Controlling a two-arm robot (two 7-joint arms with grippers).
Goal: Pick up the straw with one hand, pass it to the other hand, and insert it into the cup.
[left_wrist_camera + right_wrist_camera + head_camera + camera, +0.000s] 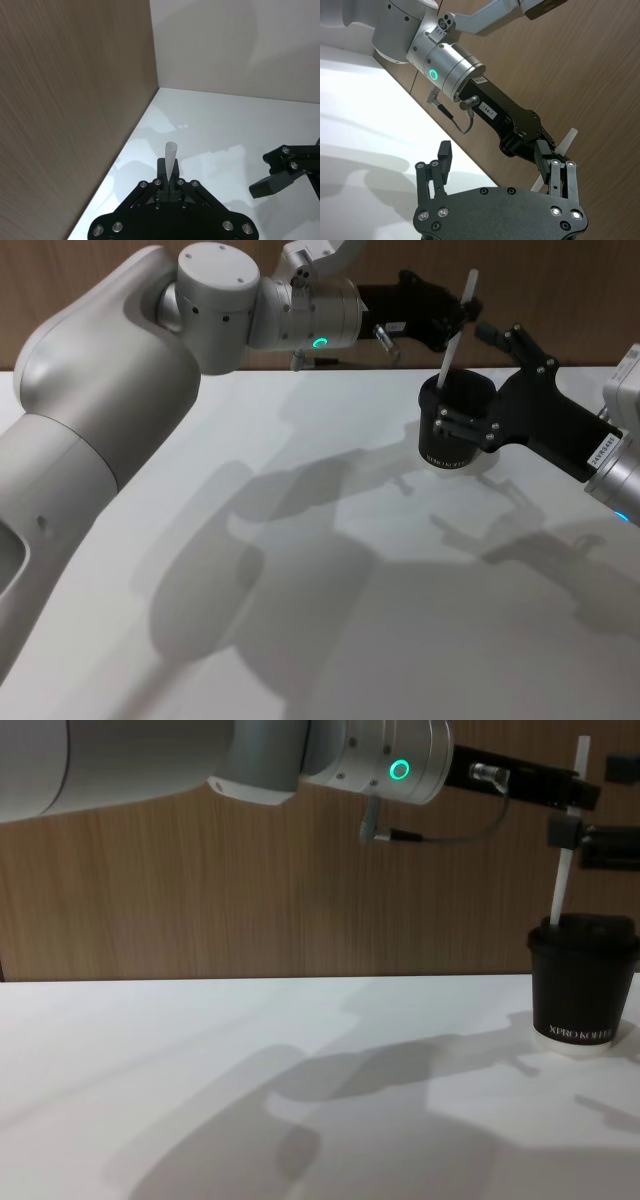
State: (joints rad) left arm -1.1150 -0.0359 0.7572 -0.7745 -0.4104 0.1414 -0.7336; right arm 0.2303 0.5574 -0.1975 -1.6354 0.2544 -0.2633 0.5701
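My left gripper is shut on the white straw, which stands nearly upright. In the chest view the straw reaches down to the lid of the black cup; whether its tip is inside the lid I cannot tell. The cup stands on the white table at the far right. My right gripper hangs open close beside the cup and straw, gripping neither. In the left wrist view the straw sticks out between the shut fingers. In the right wrist view my right gripper faces the left gripper.
A wooden wall runs right behind the table's far edge, close to the cup. The thick silver left arm spans the table's left and back. A thin dark cable loops under the left wrist.
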